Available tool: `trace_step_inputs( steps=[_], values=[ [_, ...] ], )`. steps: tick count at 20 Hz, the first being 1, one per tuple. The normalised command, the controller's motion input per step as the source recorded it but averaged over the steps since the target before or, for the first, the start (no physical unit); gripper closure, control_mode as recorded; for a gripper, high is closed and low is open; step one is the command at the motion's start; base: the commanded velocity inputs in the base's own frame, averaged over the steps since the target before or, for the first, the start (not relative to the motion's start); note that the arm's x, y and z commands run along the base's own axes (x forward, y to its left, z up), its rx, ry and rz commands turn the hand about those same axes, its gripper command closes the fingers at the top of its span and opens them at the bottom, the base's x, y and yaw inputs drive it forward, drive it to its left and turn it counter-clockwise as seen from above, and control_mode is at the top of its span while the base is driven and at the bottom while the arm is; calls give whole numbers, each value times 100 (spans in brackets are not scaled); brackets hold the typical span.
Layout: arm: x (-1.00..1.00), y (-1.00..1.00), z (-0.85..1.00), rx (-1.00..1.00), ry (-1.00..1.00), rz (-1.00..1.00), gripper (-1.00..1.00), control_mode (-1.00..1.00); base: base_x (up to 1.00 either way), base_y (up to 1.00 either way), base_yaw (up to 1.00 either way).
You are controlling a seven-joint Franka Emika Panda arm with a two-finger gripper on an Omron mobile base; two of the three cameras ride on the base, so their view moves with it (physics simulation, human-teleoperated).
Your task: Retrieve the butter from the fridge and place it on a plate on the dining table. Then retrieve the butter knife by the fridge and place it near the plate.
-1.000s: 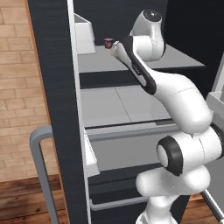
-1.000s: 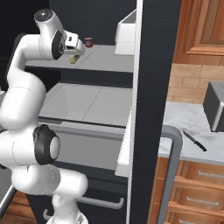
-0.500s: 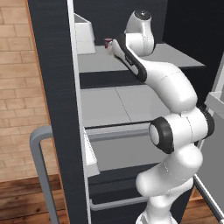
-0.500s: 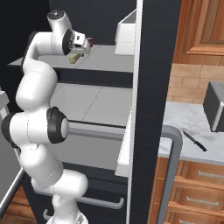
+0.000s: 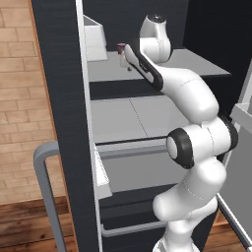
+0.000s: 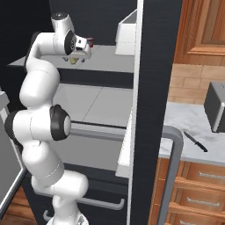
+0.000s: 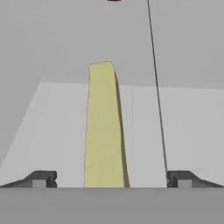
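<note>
Since a second earlier your arm had reached deeper onto the fridge (image 5: 59,98) shelf, and the hand (image 7: 109,179), fingers spread wide, straddled the butter (image 7: 104,131) lying there ungripped, so everything remained: butter to plate, then the butter knife (image 6: 196,142) from the bench (image 6: 184,127).

white box (image 5: 95,37): top shelf, left | red-lidded jar (image 5: 121,48): beside it | grey appliance (image 6: 215,107): marble counter (image 6: 184,121)

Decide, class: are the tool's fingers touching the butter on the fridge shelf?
Apart. The hand view shows the butter lying between the open tool's fingers, with bare grey shelf visible on each side of it.
</note>
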Motion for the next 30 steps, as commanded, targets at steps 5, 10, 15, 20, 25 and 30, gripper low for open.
trace_step_inputs(
  steps=[5,10,15,20,25,30],
  values=[
    [1,4,-45,-1,11,0,-100,-100,0,0,0],
    [3,4,-29,0,10,0,100,-100,0,0,0],
    [2,5,-8,0,0,0,100,-100,0,0,0],
    [-3,5,0,0,-10,0,100,-100,0,0,0],
    [-1,2,0,0,-35,0,100,-100,0,0,0],
    [-43,0,0,0,-14,0,100,-100,0,0,0]
  ],
)
